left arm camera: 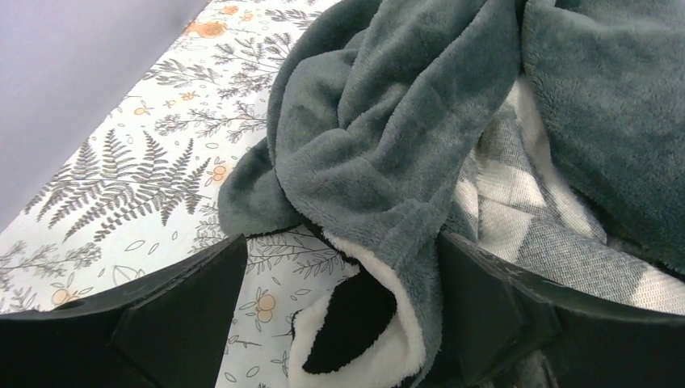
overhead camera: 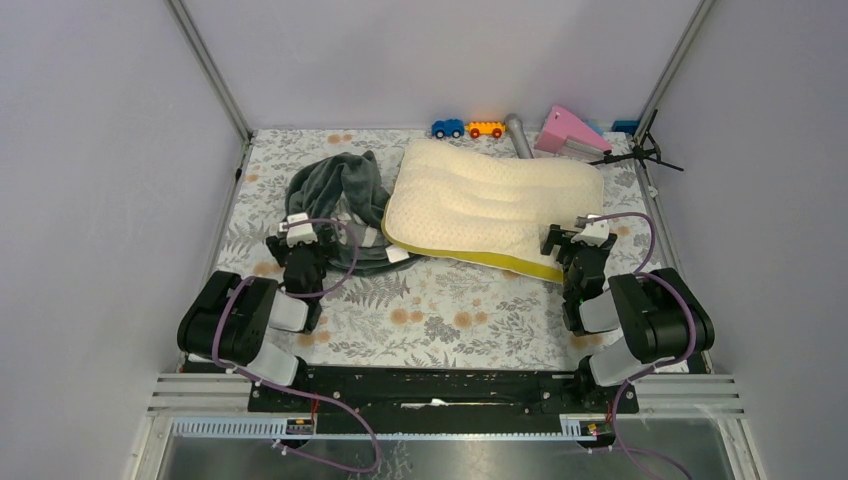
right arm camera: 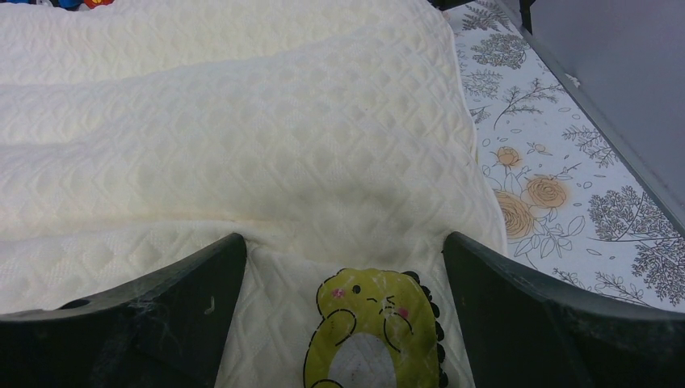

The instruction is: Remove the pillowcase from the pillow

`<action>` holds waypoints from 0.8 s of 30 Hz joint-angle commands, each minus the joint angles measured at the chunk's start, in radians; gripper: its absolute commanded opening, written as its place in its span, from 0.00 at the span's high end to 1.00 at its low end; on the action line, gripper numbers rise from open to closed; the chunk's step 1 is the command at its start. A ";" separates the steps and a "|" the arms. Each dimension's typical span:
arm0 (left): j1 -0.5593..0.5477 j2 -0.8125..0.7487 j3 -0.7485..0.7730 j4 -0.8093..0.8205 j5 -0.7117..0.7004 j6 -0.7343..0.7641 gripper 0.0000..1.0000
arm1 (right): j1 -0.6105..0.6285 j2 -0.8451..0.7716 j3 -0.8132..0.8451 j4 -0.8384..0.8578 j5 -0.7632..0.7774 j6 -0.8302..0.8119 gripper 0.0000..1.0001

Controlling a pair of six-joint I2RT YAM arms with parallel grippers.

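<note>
The cream quilted pillow [overhead camera: 495, 205] lies bare at mid-table, its yellow side band [overhead camera: 520, 265] toward me. The grey-green plush pillowcase [overhead camera: 335, 190] lies crumpled to its left, off the pillow, apart from a strip running to the pillow's near left corner. My left gripper [overhead camera: 300, 240] is open over the pillowcase's near edge; in the left wrist view a fold with black-and-white lining [left arm camera: 363, 323] lies between the spread jaws. My right gripper [overhead camera: 572, 245] is open over the pillow's near right corner; in the right wrist view the pillow [right arm camera: 242, 137] and a printed green dinosaur [right arm camera: 371, 331] show between the jaws.
A blue toy car [overhead camera: 448, 128], an orange toy car [overhead camera: 486, 129], a grey tube [overhead camera: 518, 135], a pink wedge [overhead camera: 570, 130] and a black tripod [overhead camera: 640, 155] stand along the back edge. Grey walls close the sides. The floral tablecloth [overhead camera: 440, 320] shows in front.
</note>
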 commanded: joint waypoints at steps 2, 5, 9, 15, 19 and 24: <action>0.044 0.029 0.017 0.102 0.123 0.003 0.03 | -0.019 0.014 0.015 -0.003 0.030 0.001 0.01; 0.043 0.025 0.017 0.096 0.092 -0.017 0.01 | -0.018 0.016 0.016 0.002 0.030 0.000 0.01; 0.046 0.028 0.021 0.096 0.085 -0.018 0.01 | -0.018 0.016 0.015 0.001 0.030 0.000 0.01; 0.044 0.026 0.023 0.087 0.091 -0.019 0.01 | -0.018 0.016 0.015 0.002 0.030 0.000 0.01; 0.044 0.026 0.024 0.087 0.090 -0.019 0.01 | -0.018 0.016 0.014 0.002 0.030 0.000 0.01; 0.045 0.026 0.027 0.084 0.095 -0.018 0.01 | -0.018 0.016 0.015 0.002 0.030 -0.001 0.01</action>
